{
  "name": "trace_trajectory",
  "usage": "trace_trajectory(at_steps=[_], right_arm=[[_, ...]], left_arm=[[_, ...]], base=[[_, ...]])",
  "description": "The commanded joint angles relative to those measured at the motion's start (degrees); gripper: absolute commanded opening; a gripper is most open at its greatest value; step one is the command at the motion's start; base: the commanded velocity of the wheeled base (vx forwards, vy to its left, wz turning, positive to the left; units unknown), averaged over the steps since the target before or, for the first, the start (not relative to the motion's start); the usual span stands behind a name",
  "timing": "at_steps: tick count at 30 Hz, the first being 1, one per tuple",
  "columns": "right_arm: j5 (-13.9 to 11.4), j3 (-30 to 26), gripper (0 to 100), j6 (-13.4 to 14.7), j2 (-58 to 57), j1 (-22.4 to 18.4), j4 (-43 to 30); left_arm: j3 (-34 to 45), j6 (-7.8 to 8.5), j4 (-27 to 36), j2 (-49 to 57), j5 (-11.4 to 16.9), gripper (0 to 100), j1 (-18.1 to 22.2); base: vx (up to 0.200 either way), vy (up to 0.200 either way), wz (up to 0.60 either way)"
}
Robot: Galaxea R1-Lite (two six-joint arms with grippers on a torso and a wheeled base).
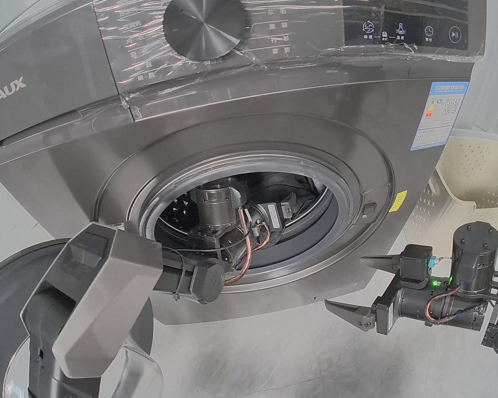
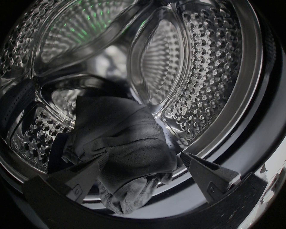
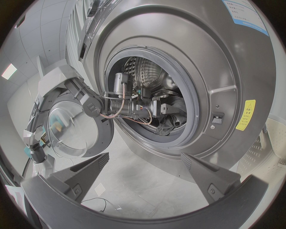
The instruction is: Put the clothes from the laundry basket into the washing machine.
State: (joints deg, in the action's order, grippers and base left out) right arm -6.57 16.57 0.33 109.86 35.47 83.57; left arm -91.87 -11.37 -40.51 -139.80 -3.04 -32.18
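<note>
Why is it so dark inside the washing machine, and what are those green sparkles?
Left wrist view: little light reaches inside the drum, so the clothes look nearly black; the green sparkles are probably a small lamp mirrored in the shiny metal. Head view: the plastic film on the control panel gleams with glare. Right wrist view: the lens bends the washing machine round.
</note>
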Motion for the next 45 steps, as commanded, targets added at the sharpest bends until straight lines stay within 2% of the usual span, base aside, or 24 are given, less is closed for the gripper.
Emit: trace_trajectory(at_steps=[1,5,6,12,16,20,27,35,36,41,45], right_arm=[[0.0,0.1,100,0.0,0.1,0.1,0.0],[-0.1,0.4,100,0.0,0.1,0.1,0.1],[-0.1,0.7,100,0.1,0.1,0.1,0.1],[0.0,1.0,100,0.2,0.2,0.4,1.3],[0.0,1.3,100,0.3,0.8,0.5,1.5],[0.0,1.5,100,0.3,0.9,0.5,1.5],[0.1,1.5,100,0.3,1.0,0.6,1.5],[0.1,1.5,100,0.3,1.0,0.6,1.5],[0.1,1.5,100,0.3,1.0,0.5,1.5],[0.1,1.5,100,0.3,1.0,0.5,1.5],[0.1,1.5,100,0.3,0.9,0.5,1.5]], left_arm=[[-4.9,0.04,0.3,-7.0,-0.4,100,1.2],[-6.9,0.04,1.0,-8.3,-0.6,100,1.5],[-7.2,0.12,1.4,-8.6,-0.6,0,1.4],[-9.5,0.04,1.5,-9.6,-0.6,0,1.1],[-14.7,-0.14,1.9,-10.8,-1.0,0,1.5],[-22.7,-0.40,2.1,-12.9,-4.8,0,2.6],[-22.7,-0.40,0.2,-13.4,-5.8,0,5.3],[-22.7,-0.40,-0.6,-13.7,-5.9,0,5.7],[-22.7,-0.40,-0.6,-13.7,-5.8,100,5.6],[-21.9,-1.63,-0.6,-12.7,-5.9,100,4.6],[-19.0,-1.81,-1.1,-11.0,-5.8,100,3.8]], base=[[0.000,0.000,0.00],[0.000,0.000,0.00],[0.000,0.000,0.00],[0.000,0.000,0.00],[0.000,0.000,0.00],[0.000,0.000,0.00],[0.000,0.000,0.00],[0.000,0.000,0.00],[0.000,0.000,0.00],[0.000,0.000,0.00],[0.000,0.000,0.00]])
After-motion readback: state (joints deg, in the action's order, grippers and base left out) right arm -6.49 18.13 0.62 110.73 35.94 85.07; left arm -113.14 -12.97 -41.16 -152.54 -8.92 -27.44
